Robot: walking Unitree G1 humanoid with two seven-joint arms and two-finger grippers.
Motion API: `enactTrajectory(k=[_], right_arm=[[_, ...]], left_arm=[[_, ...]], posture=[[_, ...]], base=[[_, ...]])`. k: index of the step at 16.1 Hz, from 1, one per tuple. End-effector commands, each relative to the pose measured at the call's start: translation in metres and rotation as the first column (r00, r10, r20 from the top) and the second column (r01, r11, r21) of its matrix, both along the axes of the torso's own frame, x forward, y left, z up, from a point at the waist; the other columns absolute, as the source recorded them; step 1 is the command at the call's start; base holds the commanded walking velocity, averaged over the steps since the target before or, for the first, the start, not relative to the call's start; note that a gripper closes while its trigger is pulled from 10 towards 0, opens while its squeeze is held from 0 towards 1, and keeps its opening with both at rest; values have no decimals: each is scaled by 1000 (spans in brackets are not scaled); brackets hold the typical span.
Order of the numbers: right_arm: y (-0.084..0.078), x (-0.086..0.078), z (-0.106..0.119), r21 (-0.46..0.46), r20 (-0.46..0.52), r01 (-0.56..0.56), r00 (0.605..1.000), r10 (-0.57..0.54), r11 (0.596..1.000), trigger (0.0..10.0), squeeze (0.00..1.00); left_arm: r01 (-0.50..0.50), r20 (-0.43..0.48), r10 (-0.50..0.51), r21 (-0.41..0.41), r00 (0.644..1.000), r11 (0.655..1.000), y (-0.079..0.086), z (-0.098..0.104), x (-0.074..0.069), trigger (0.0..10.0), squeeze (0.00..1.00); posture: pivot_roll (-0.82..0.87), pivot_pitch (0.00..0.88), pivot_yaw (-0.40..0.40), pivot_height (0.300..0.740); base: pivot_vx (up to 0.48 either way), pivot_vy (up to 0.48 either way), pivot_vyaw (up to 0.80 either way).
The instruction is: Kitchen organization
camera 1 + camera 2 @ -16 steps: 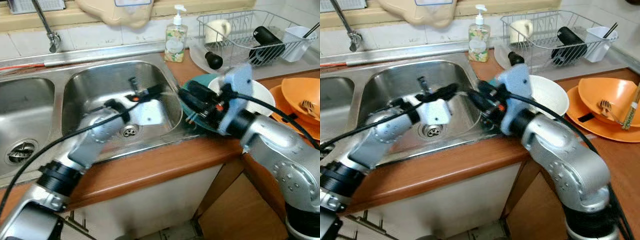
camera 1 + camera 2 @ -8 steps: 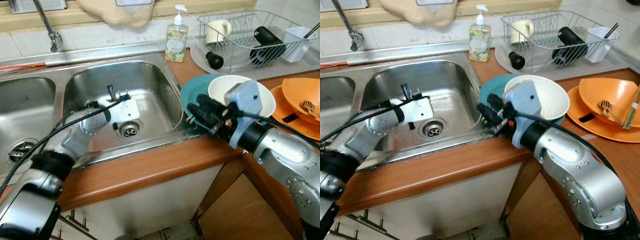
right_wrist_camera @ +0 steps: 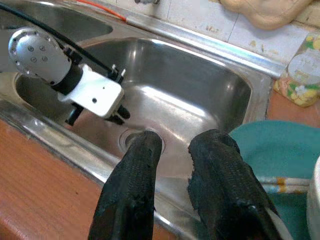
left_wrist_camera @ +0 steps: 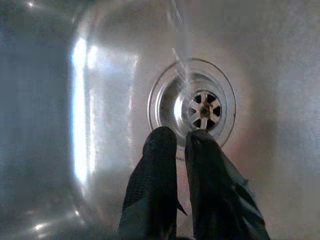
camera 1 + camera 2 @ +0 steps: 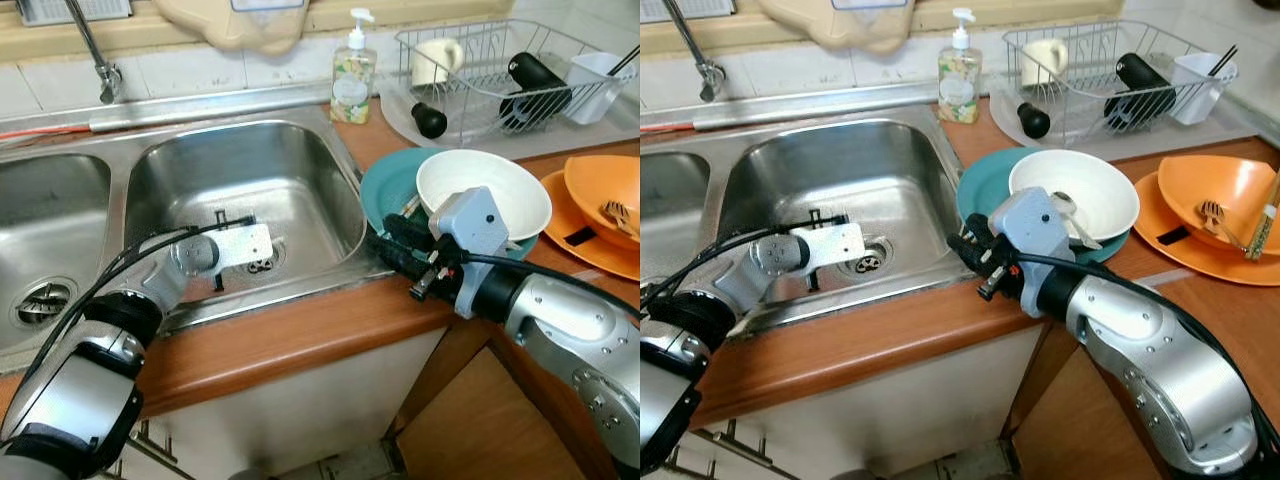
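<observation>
A teal plate (image 5: pixel 383 190) sits on the wooden counter just right of the sink (image 5: pixel 240 160). A white bowl (image 5: pixel 485 185) rests on the plate with a utensil (image 5: pixel 1072 215) lying in it. My right gripper (image 3: pixel 177 142) hovers at the sink's right rim beside the plate, its fingers slightly apart and holding nothing. Down inside the basin, my left gripper (image 4: pixel 181 137) hangs just left of the drain (image 4: pixel 202 107), fingers (image 4: pixel 157 150) pressed nearly together and empty.
An orange bowl (image 5: pixel 605 185) holding a fork stands on an orange plate at the right. Behind are a wire dish rack (image 5: pixel 500 65) with a mug, a black bottle and a white cup, a soap dispenser (image 5: pixel 352 75) and the faucet (image 5: pixel 95 50). A second basin lies left.
My left arm has sunk from high over the basin to low near the drain. My right gripper has sunk only a little, staying by the plate's near edge.
</observation>
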State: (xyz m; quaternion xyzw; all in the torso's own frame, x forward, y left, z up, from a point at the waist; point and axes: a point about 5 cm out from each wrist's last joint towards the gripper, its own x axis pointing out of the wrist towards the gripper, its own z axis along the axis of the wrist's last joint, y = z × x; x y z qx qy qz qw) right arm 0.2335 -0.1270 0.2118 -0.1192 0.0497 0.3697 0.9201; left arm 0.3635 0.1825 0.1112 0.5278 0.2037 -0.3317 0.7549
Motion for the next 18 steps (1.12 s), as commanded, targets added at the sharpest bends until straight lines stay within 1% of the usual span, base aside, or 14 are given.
enactTrajectory(k=[1, 4, 5, 6, 7, 8, 9, 10, 12, 13, 15, 16, 17, 18], right_arm=[[1, -2, 1, -19, 9, -5, 1000, 5, 1000, 10000, 0], [-1, 1, 5, -1, 38, 26, 999, -26, 1000, 10000, 0], [-4, 3, 12, 52, 68, 55, 996, -58, 997, 10000, 435], [-9, 7, 23, 146, 101, 103, 988, -118, 984, 10000, 1000], [-14, 9, 30, 190, 125, 138, 979, -164, 972, 10000, 1000], [-17, 11, 33, 205, 141, 165, 970, -196, 965, 10000, 1000], [-22, 12, 36, 224, 157, 199, 959, -237, 954, 10000, 1000], [-29, 12, 38, 250, 167, 245, 942, -291, 937, 10000, 1000], [-38, 11, 38, 266, 167, 309, 918, -360, 913, 10000, 1000], [-42, 10, 37, 272, 163, 332, 909, -384, 903, 10000, 1000], [-53, 5, 34, 297, 147, 396, 880, -451, 869, 10000, 1000], [-55, 0, 29, 294, 128, 410, 878, -461, 863, 10000, 1000], [-56, -1, 28, 290, 124, 411, 879, -460, 864, 10000, 1000], [-56, -4, 25, 281, 117, 423, 876, -468, 862, 10000, 1000]], left_arm=[[-7, 6, 7, -13, 1000, 1000, -1, 4, 3, 10000, 1000], [-21, 12, 22, -39, 1000, 999, 1, 6, 4, 10000, 1000], [-34, 32, 37, -91, 999, 995, 1, 9, 4, 10000, 1000], [-53, 84, 70, -183, 994, 982, 2, 15, 5, 10000, 1000], [-43, 133, 85, -290, 987, 956, 0, 21, 5, 10000, 1000], [-35, 159, 103, -380, 982, 924, 0, 24, 3, 10000, 882], [-27, 177, 127, -478, 976, 878, -1, 28, 0, 10000, 541], [-9, 181, 151, -614, 972, 789, -2, 35, -6, 10000, 0], [17, 173, 155, -719, 973, 695, -2, 43, -15, 10000, 0], [31, 168, 147, -752, 975, 659, -2, 46, -21, 10000, 0], [85, 169, 105, -834, 980, 545, -6, 59, -40, 10000, 0], [117, 182, 73, -839, 981, 531, -9, 62, -53, 10000, 0], [121, 178, 59, -842, 982, 526, -11, 62, -57, 10000, 0], [126, 157, 20, -857, 987, 501, -16, 63, -68, 10000, 1000]], posture=[[-128, 0, 15, 740], [-128, 0, 15, 740], [-131, 0, 18, 740], [-131, 0, 18, 740], [-131, 0, 21, 740], [-131, 0, 21, 740], [-134, 0, 19, 740], [-131, 0, 17, 740], [-129, 0, 15, 740], [-129, 0, 16, 740], [-128, 0, 17, 740], [-133, 0, 20, 740], [-133, 0, 20, 740], [-136, 0, 22, 740]], base=[[0, 0, 0], [0, 0, 0], [0, 0, 0], [0, 0, 0], [0, 0, 0], [0, 0, 0], [0, 0, 0], [0, 0, 0], [0, 0, 0], [0, 0, 0], [0, 0, 0], [0, 0, 0], [0, 0, 0], [0, 0, 0]])
